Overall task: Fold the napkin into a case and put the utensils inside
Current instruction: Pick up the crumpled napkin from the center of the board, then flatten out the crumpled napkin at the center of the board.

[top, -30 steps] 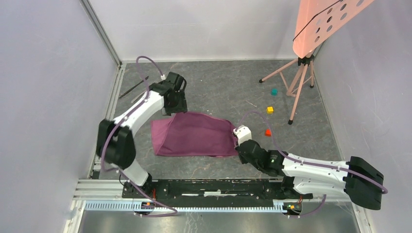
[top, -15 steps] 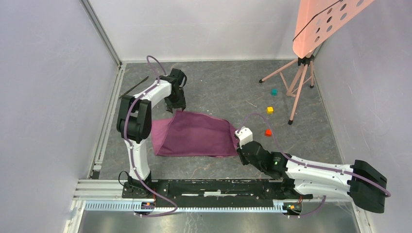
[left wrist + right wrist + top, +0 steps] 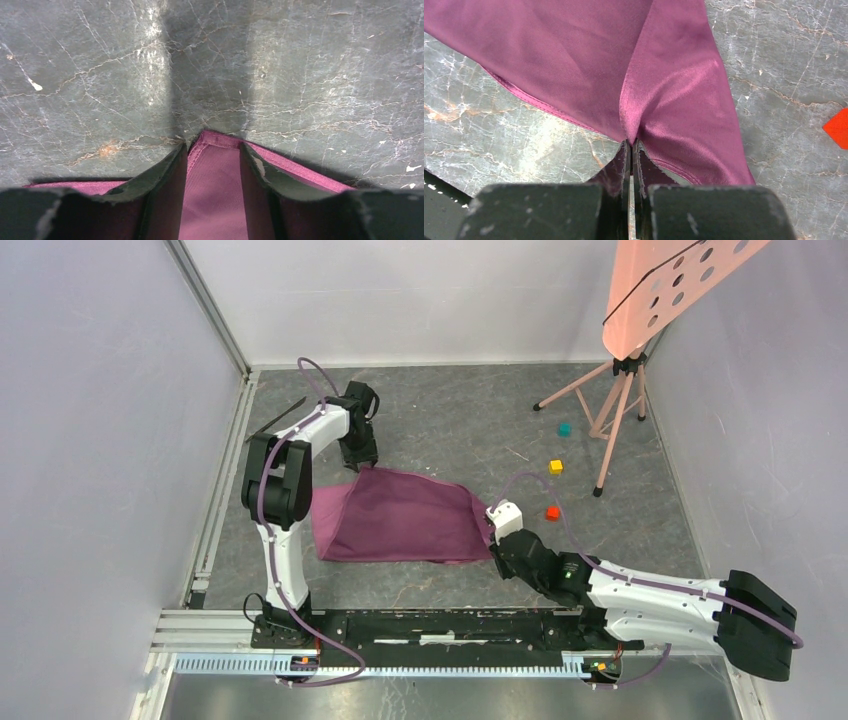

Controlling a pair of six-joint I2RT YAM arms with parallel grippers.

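Two pairs of jaws are at the cloth, and they stand quite differently. The right jaws are pressed tight together on a pinched-up ridge of the napkin [image 3: 664,65] at its right-hand edge, with the fabric gathered into the nip. The left jaws stand partly apart, astride the napkin's far corner. One finger [image 3: 162,175] sits on either side and the hemmed tip pokes out ahead. As far as I can see, nothing is gripped there.

The plum cloth lies loosely doubled on the grey desk [image 3: 450,420], about midway between the two arms. A dark slim knife [image 3: 272,422] lies well apart, near the left wall.

I'd say the step in hand is taking that far corner for the next fold. To do it well, the left jaws want to sit low against the desk and close behind the hem. That way they catch every layer and not only the tip. The right jaws should hold firm, so the cloth stays taut and the crease runs straight.
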